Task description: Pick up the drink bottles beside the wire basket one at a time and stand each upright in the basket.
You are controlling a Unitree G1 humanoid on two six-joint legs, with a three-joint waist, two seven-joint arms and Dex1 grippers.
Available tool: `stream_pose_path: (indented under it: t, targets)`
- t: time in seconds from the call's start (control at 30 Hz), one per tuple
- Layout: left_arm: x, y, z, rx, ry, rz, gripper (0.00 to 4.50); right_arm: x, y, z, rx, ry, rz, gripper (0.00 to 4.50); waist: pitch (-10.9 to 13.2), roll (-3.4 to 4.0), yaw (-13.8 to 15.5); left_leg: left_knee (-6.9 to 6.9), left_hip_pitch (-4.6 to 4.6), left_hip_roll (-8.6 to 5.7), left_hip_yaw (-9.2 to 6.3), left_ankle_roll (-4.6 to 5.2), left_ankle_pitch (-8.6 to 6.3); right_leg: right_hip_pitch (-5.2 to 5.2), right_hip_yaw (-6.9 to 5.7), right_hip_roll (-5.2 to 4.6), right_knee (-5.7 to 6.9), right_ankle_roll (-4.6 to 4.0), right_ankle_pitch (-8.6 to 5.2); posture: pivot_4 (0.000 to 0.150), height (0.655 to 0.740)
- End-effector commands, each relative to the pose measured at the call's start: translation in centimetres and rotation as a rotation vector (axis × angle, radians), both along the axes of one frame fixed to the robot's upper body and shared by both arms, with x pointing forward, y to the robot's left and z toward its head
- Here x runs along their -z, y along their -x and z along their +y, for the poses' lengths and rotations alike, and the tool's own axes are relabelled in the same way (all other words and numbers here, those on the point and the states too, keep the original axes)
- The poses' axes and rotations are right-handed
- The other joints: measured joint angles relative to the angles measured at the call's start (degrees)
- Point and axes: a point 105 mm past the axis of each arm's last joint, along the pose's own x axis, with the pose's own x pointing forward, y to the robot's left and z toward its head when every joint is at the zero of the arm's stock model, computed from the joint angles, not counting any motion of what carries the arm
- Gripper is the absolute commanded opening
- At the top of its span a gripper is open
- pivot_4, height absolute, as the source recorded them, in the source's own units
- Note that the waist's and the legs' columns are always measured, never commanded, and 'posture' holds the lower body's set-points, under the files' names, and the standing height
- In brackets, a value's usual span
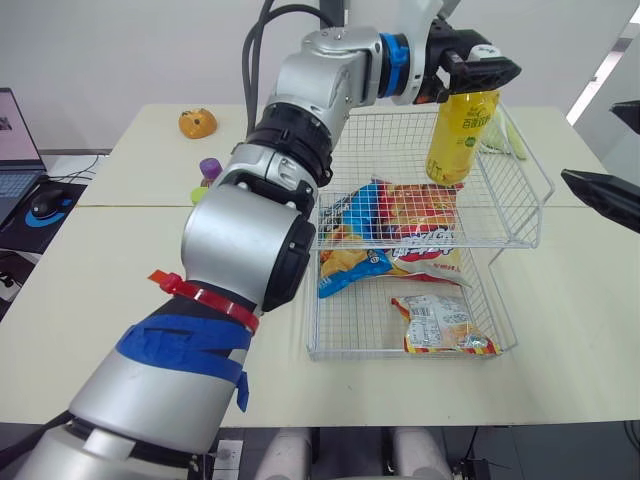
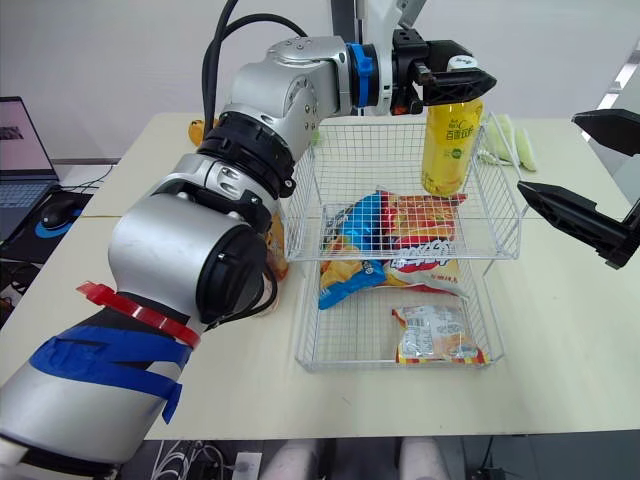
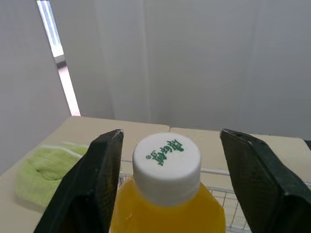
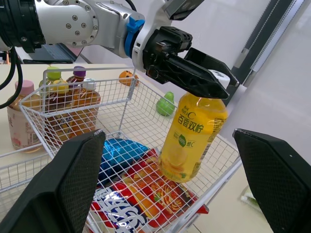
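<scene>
A yellow drink bottle (image 1: 460, 135) with a white cap (image 3: 166, 159) stands upright in the far right of the wire basket's (image 1: 528, 190) upper tier. My left gripper (image 1: 485, 72) is at the bottle's cap, open, with one finger on each side and a gap to both. My right gripper (image 2: 548, 155) hangs open over the table to the right of the basket, holding nothing. Several more bottles (image 4: 73, 94) stand on the table at the basket's left side; a purple cap (image 1: 210, 168) shows past my left arm.
Snack bags (image 1: 400, 215) and a packet (image 1: 440, 325) lie in the lower tier. A green cloth (image 1: 505, 135) lies behind the basket, an orange toy (image 1: 197, 123) at the far left. A laptop (image 1: 15, 150) and mouse (image 1: 45, 205) sit on a side desk.
</scene>
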Motion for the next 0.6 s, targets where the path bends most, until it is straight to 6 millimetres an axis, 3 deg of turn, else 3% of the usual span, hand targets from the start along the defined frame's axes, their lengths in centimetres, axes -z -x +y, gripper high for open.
stream_pose_path:
  t: [0.03,0.23,0.6]
  targets:
    - [-2.5,1.4,-0.4,0.044,0.029,-0.065,4.47,-1.0,0.4,0.0,0.009,0.005,-0.058,4.5,0.0,0.0,0.0,0.0,0.0,0.0,0.0,0.0,0.0,0.0,0.0,0.0,0.0,0.0,0.0,0.15,0.74]
    - [-3.5,1.6,0.5,0.06,0.062,-0.072,4.47,-1.0,0.2,-0.1,0.015,0.016,-0.065,4.5,0.0,0.01,-0.03,0.02,0.01,0.0,0.0,0.0,0.0,0.0,0.0,0.0,0.07,0.0,0.0,0.15,0.74]
    - [-4.3,2.4,6.1,0.09,-0.017,-0.154,4.47,-1.0,-0.1,-0.1,0.023,0.03,-0.07,4.5,-0.01,0.02,-0.15,0.06,0.13,0.01,0.01,-0.01,0.01,-0.01,0.05,0.01,0.35,0.01,-0.02,0.15,0.74]
